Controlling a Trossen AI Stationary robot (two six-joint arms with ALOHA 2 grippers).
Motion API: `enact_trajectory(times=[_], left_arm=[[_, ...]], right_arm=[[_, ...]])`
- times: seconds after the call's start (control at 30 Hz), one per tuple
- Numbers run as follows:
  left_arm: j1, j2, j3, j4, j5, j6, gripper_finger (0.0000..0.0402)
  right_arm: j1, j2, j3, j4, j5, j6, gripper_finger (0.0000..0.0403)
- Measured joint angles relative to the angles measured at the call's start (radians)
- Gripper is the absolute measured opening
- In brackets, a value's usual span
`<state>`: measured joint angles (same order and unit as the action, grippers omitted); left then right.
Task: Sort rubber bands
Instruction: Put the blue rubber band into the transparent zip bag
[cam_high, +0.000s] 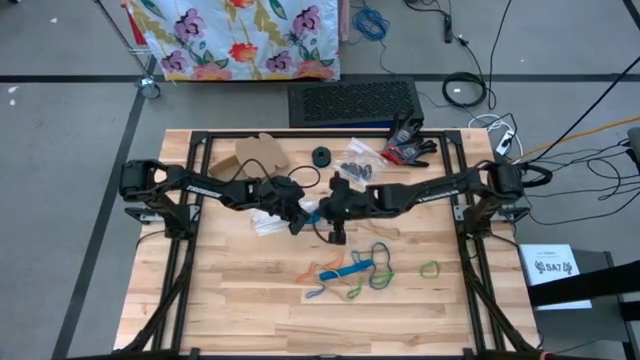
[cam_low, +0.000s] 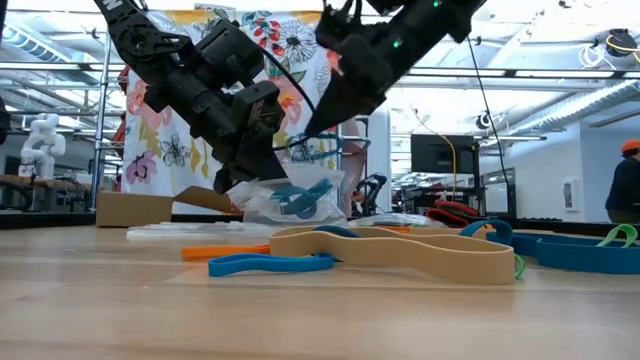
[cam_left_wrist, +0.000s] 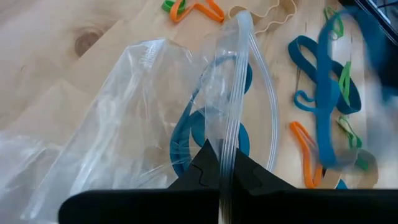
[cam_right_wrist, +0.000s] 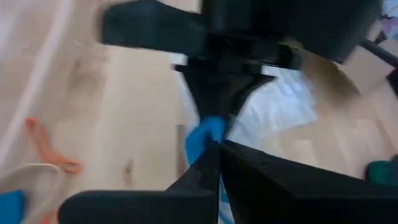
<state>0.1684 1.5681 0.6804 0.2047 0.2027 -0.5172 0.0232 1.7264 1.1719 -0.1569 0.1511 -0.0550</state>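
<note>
1. One wooden worktop (cam_high: 250, 320) fills the middle of the high view, framed by black rails, with grey floor all round it.
2. Two dark arms reach in from the left and right edges of the high view and meet just above the centre of the worktop.
3. A flowered cloth (cam_high: 240, 35) hangs across the upper left of the high view; a black grille (cam_high: 352, 102) lies on the floor just above the worktop's top edge.
4. A clear plastic bag (cam_left_wrist: 124, 118) hangs from the left gripper (cam_left_wrist: 222, 169), whose fingers are pressed together on the bag's rim; blue bands show through the film. In the low view the bag (cam_low: 290, 195) sags at centre, its bottom near the worktop.
5. The right gripper (cam_right_wrist: 214, 146) has its fingers closed on a blue rubber band (cam_right_wrist: 205, 137), held above the left gripper's tips and the bag mouth. In the low view it comes down from the upper middle (cam_low: 312, 125) to just above the bag.
6. The rubber bands (cam_high: 355, 272) not yet bagged lie loose on the worktop just below centre in the high view: blue, green and orange loops tangled together, with one green loop (cam_high: 429, 268) apart to the right.
7. In the low view a tan band (cam_low: 400, 250) lies in the foreground at centre, a blue one (cam_low: 270, 263) touching its left end.
</note>
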Motion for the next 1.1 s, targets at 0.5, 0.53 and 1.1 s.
enact_trajectory(times=[0.5, 0.53, 1.1], left_arm=[[0.0, 0.001, -0.001, 0.059, 0.047, 0.0, 0.0], [0.0, 0.001, -0.001, 0.062, 0.048, 0.0, 0.0], [0.008, 0.0, 0.0, 0.171, 0.061, 0.0, 0.0]], right_arm=[[-0.049, 0.138, 0.001, 0.059, -0.099, -0.085, 0.0], [-0.051, 0.141, 0.001, 0.054, -0.115, -0.082, 0.0], [-0.103, 0.15, 0.002, -0.065, -0.473, 0.033, 0.0]])
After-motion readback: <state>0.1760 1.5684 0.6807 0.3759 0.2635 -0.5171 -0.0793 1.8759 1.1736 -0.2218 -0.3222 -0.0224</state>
